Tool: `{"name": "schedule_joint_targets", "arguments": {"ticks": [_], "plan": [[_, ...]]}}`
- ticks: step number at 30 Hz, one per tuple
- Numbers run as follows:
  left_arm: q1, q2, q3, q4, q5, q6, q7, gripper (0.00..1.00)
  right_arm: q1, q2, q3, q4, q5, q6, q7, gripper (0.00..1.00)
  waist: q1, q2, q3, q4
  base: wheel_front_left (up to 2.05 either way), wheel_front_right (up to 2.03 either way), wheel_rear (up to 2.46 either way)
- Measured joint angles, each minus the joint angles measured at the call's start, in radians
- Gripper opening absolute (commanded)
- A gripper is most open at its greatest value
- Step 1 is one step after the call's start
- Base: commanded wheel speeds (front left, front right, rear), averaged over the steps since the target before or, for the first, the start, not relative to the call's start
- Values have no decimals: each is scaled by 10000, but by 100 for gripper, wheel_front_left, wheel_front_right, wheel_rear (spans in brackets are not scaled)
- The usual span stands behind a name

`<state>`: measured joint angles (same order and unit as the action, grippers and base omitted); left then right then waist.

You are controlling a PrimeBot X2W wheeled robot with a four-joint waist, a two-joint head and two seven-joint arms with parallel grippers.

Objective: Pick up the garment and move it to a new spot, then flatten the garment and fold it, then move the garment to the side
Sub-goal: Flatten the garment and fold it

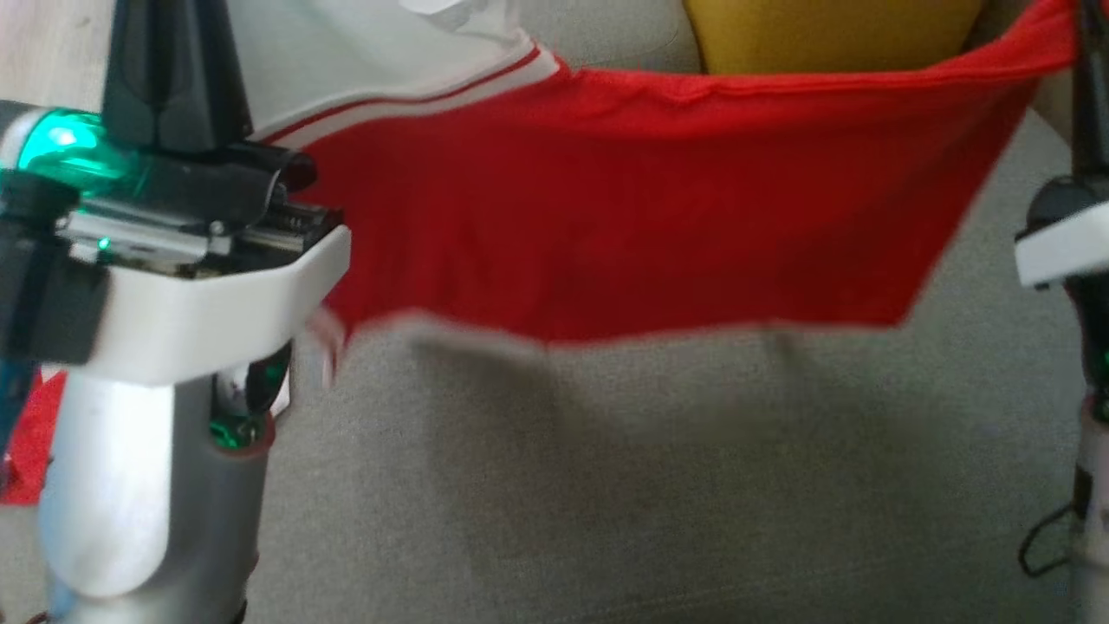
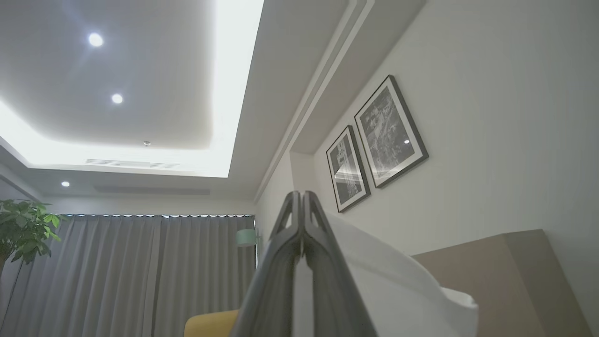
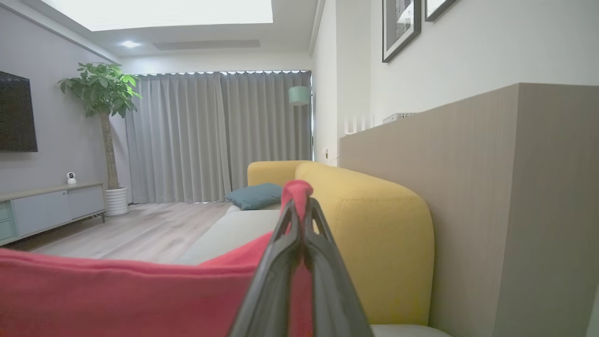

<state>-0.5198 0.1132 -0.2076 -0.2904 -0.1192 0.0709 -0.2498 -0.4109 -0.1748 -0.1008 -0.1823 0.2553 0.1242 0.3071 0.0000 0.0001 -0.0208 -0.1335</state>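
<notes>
The left gripper [image 2: 303, 199], clamped on white cloth, and the right gripper [image 3: 299, 206], clamped on a red corner, hold the garment [image 1: 606, 208] stretched in the air above the sofa [image 1: 606, 485]; pulling wider could slip either small pinch, dropping it crumpled.

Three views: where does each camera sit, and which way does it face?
Head view: on the head, facing down at the garment; left pincer and right pincer show.
Left wrist view: on that wrist, facing up at the ceiling; its shut fingers show.
Right wrist view: on that wrist, facing level along the sofa; its fingers show.
Both wrist views share the curtains.
</notes>
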Motion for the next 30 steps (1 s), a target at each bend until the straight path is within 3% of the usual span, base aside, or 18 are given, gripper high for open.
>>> {"name": "schedule_joint_targets", "arguments": {"ticks": [6, 12, 16, 20, 26, 30], "plan": [[-230, 169, 23, -525, -174, -71, 1009, 0, 416, 414, -311, -1530, -15, 0, 1147, 0, 0, 0, 106, -23, 0, 0, 0], [-1730, 259, 98, 869, -823, -476, 1785, 0, -295, 454, -418, -825, 100, 0, 1480, 0, 0, 0, 607, -8, 0, 0, 0], [-3702, 470, 362, 2769, -949, -832, 1866, 0, -2219, 343, -299, 867, 244, 0, 1266, 0, 0, 0, 1386, -24, 0, 0, 0], [-5876, 512, 610, 4798, -1030, -1099, 1603, 0, -4804, -90, 13, 3070, 102, 0, 347, 0, 0, 0, 2351, -56, 0, 0, 0], [-8919, 397, 945, 7260, -1032, -1020, 391, 0, -8460, -276, -17, 6431, 35, 0, -2015, 0, 1, -1, 3715, -18, 0, 0, 0], [-9957, 188, 1129, 7952, -1018, -978, -17, 0, -9961, -343, -105, 7981, 138, 0, -3680, 0, 1, -1, 4286, 179, 0, 0, 0]]}}
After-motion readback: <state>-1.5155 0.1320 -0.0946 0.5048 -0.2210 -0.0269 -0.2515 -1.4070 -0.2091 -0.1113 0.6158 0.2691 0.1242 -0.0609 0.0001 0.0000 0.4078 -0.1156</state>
